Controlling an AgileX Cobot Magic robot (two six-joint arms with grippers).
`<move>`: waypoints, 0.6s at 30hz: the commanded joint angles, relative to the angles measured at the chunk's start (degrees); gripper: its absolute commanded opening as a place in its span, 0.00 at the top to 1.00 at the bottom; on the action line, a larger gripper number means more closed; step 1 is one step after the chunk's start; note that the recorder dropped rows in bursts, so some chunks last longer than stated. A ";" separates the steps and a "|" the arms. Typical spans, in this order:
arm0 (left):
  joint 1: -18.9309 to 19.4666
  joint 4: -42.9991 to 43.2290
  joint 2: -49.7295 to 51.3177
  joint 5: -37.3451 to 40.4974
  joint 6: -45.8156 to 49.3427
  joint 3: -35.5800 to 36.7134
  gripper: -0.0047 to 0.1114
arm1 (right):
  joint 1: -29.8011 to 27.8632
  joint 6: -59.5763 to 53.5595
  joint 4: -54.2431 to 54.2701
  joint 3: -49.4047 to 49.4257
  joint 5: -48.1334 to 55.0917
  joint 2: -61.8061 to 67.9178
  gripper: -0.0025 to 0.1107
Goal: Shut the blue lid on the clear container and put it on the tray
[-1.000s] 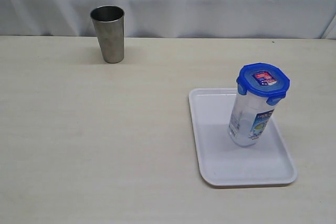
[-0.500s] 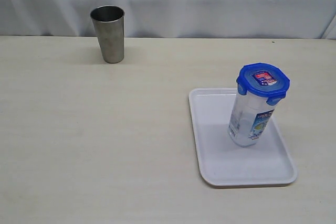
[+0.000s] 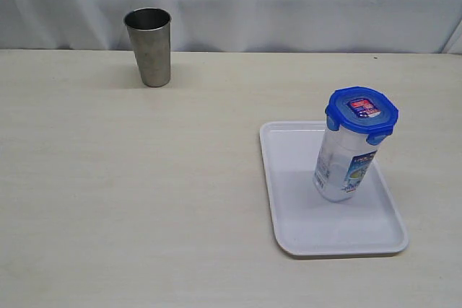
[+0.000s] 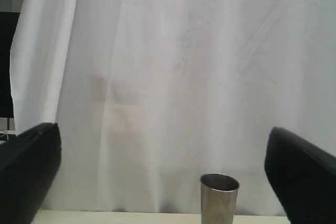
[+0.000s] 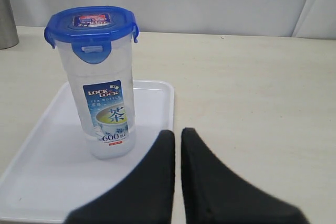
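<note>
1. Right end effector (image 5: 177, 134) – dark fingers pressed together, nothing between them. It hangs clear of the load, just off the tray's near edge in its own wrist view. Judgement: a parked pose with the grip released, not one set for a grasp.
2. Left end effector (image 4: 163, 129) – fingers spread wide and empty, raised and facing the white curtain (image 4: 184, 66). It is well apart from the task's things, which do not show in its view at all.
3. Clear container (image 5: 107, 108) – stands upright on its base, inside the tray, touched by neither arm. It is tall and narrow, with see-through plastic walls, rounded corners and a printed blue-and-yellow label on the side. It looks empty, so probably light and top-heavy; it would likely tip easily if nudged.
4. Blue lid (image 5: 92, 24) – sits flat on the container mouth. It is glossy blue plastic, round-octagonal, with a small red-and-white sticker on top. The front flap looks folded down against the wall. I cannot confirm that every flap is snapped.
5. Tray (image 3: 289, 178) – flat white plastic, rectangular with rounded corners and a low raised rim. It is much wider than the container, which stands toward the right, near the middle of its length.
6. Steel cup (image 3: 149, 47) – tapered, dull brushed metal, open top. It stands far across the desk by the curtain, so it plays no part here.
7. Desk (image 3: 144, 192) – pale, matte, with a faint wood-grain streak.
8. Judgement: lid on, container on tray – the task reads as done.
</note>
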 commanded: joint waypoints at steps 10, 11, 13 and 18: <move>-0.06 13.76 -7.49 10.58 -10.49 2.48 0.11 | -0.32 -0.15 -0.18 0.15 -0.10 -0.23 0.94; -0.06 13.76 -7.49 9.96 -10.48 3.17 0.11 | -0.32 -0.15 -0.18 0.15 -0.10 -0.23 0.94; -0.06 13.76 -7.49 9.74 -10.61 4.65 0.11 | -0.32 -0.15 -0.18 0.15 -0.10 -0.23 0.94; -0.06 13.65 -7.49 7.23 -10.61 8.38 0.11 | -0.32 -0.15 -0.18 0.15 -0.10 -0.23 0.94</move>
